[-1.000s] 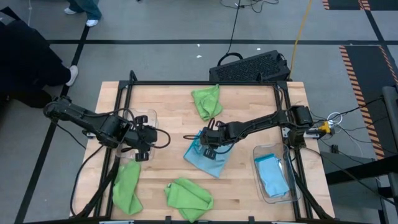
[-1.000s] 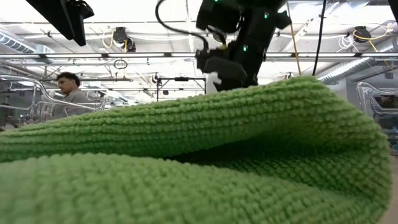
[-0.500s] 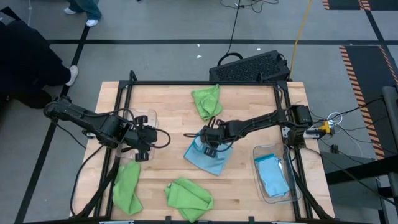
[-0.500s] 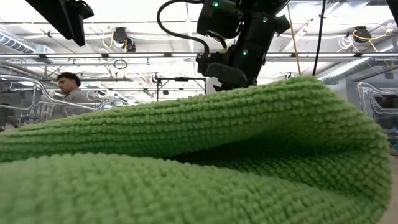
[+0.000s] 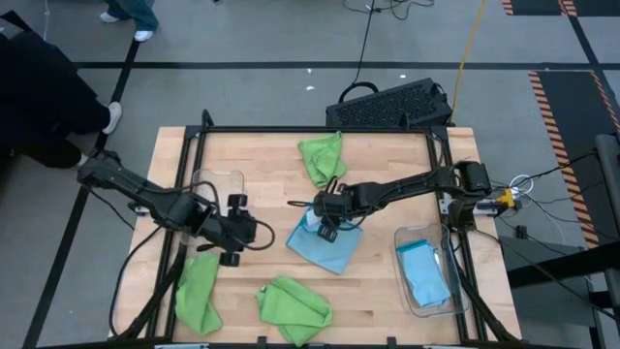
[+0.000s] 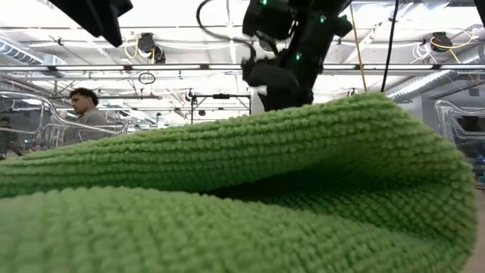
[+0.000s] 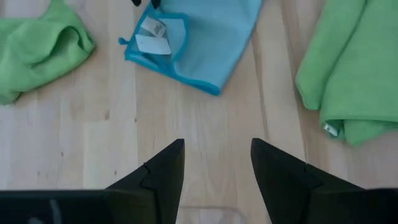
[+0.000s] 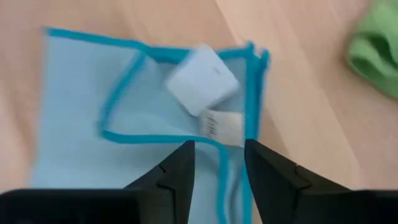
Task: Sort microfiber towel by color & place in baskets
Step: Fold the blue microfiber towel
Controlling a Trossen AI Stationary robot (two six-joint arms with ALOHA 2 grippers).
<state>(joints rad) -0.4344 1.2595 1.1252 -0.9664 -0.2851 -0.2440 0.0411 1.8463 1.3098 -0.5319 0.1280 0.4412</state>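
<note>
From above, we see the desk [image 5: 262, 160] with a black frame along its edges. The right claw [image 5: 325, 225] hangs over the upper corner of the light blue towel [image 5: 325, 247] near the desk's middle; that towel lies as a diamond, its long axis running toward the right front corner. A second blue towel [image 5: 424, 274] sits in the clear basket [image 5: 404, 281] at the right front corner. The other basket [image 5: 221, 184] stands near the left edge. The left claw [image 5: 235, 233] hovers just right of it, over bare wood. Green towels lie at the far edge [image 5: 322, 158], left front [image 5: 198, 291] and front middle [image 5: 293, 305]; open wood lies between them.

At desk level, a green towel [image 6: 227, 205] fills the foreground.

From the left wrist, we see its fingers [image 7: 163, 174] spread, gripping nothing.

From the right wrist, its fingers [image 8: 177, 174] stand apart above the blue towel's white tag [image 8: 202, 78].
</note>
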